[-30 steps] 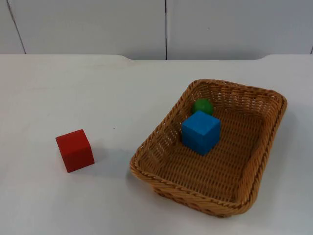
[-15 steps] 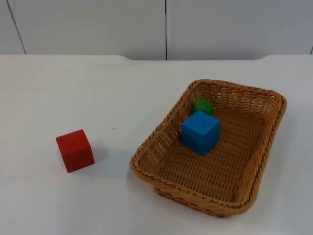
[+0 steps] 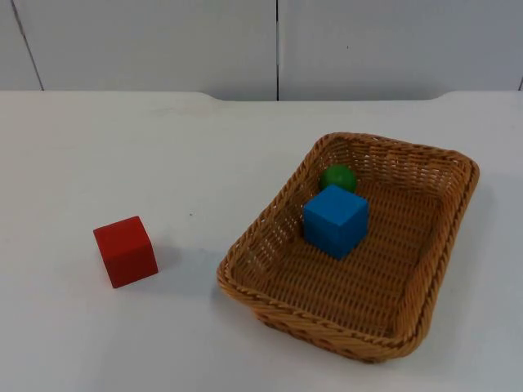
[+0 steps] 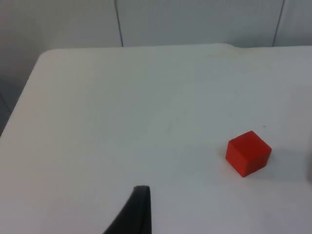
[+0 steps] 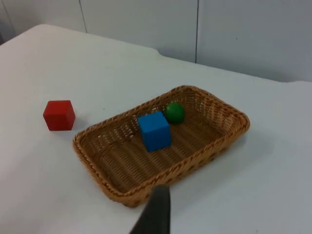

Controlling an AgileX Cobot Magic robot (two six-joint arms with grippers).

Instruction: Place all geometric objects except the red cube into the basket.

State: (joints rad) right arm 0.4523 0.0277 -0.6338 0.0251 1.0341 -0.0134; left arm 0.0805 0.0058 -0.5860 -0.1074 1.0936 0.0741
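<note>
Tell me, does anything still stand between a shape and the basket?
Nothing visible does. The blue cube and green ball already lie inside the basket; only the red cube sits on the table, apart.

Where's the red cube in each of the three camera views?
Top view: red cube on the table, left of the basket.
Left wrist view: cube alone on the table.
Right wrist view: cube beside the basket.
Shared landmark: the table.

no visible change anywhere on the table since a second ago
</note>
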